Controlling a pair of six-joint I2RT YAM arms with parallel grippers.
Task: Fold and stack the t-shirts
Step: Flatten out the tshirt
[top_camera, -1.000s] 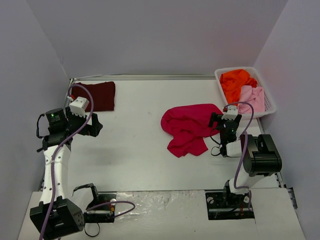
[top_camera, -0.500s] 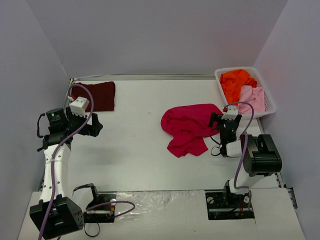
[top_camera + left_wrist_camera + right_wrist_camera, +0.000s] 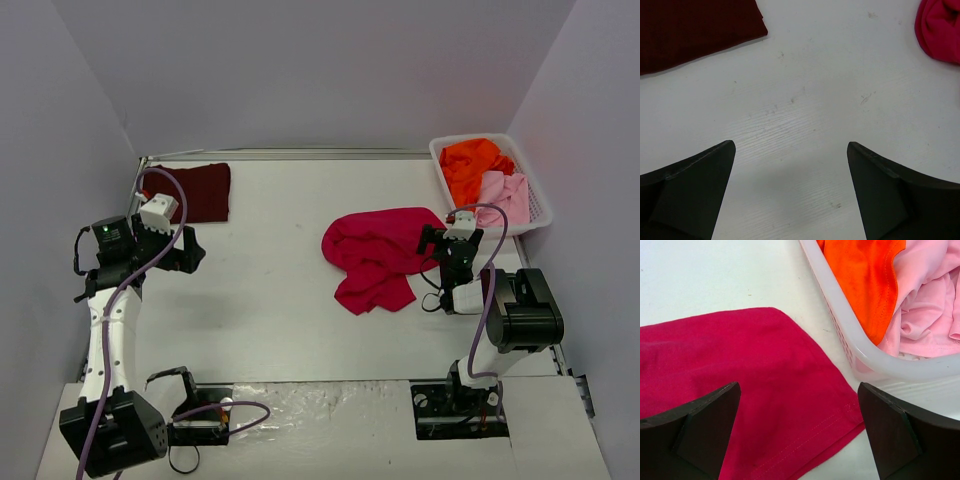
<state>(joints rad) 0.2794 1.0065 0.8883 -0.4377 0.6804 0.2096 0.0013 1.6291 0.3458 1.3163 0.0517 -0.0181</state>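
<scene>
1. Left fingers spread wide and empty over bare counter; right fingers spread and empty above the crimson t-shirt hem.
2. Crimson t-shirt crumpled mid-counter. Maroon t-shirt folded far-left. Orange t-shirt and pink t-shirt in mesh basket.
3. Risk: bunched layers, so a pinch may grab several and the fold skews.

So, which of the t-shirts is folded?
The dark maroon t-shirt, a flat rectangle far left; the crimson t-shirt lies crumpled; orange t-shirt and pink t-shirt are bunched in the basket.
</scene>
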